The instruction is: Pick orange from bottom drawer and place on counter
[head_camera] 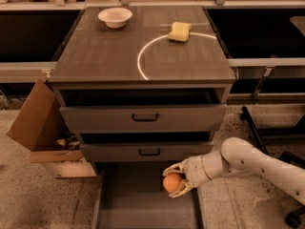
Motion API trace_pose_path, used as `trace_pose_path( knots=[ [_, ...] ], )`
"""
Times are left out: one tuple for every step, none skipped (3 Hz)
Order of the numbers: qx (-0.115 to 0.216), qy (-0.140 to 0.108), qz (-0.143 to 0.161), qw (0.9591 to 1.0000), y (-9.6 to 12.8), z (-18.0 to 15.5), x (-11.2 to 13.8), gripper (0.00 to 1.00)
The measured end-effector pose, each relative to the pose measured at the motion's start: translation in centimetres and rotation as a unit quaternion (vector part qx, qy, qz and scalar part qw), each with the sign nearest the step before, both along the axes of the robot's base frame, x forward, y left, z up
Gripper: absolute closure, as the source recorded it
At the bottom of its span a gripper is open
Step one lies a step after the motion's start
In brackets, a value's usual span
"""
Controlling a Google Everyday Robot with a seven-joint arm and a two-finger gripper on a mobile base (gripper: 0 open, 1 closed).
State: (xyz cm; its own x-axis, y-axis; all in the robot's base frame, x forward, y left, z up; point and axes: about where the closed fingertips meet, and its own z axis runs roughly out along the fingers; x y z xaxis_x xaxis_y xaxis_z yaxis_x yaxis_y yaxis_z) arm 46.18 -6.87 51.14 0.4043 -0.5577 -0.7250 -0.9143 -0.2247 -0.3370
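The orange (172, 182) is small and round, held between the fingers of my gripper (174, 180) above the right part of the open bottom drawer (128, 209). My white arm reaches in from the right. The gripper is shut on the orange, clear of the drawer floor, just below the middle drawer's front. The counter (105, 51) is the dark wood-grain cabinet top with a white arc line, well above the gripper.
A white bowl (115, 17) and a yellow sponge (179, 31) sit on the counter at the back. Two upper drawers with black handles (145, 117) stand slightly pulled out. An open cardboard box (43, 130) stands left of the cabinet. Black chair legs (255, 128) are at the right.
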Motion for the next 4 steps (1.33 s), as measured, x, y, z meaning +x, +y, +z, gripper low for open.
trace_pose_path(
  knots=[
    [0.008,-0.027,0.055,0.9981,0.2,1.4,-1.2,1.00],
    [0.009,-0.030,0.064,0.9974,0.3,1.4,-1.4,1.00],
    [0.030,-0.033,0.074,0.9963,0.2,3.1,-1.6,1.00],
    [0.052,-0.038,0.076,0.9950,-0.7,7.7,-2.3,1.00]
  ],
)
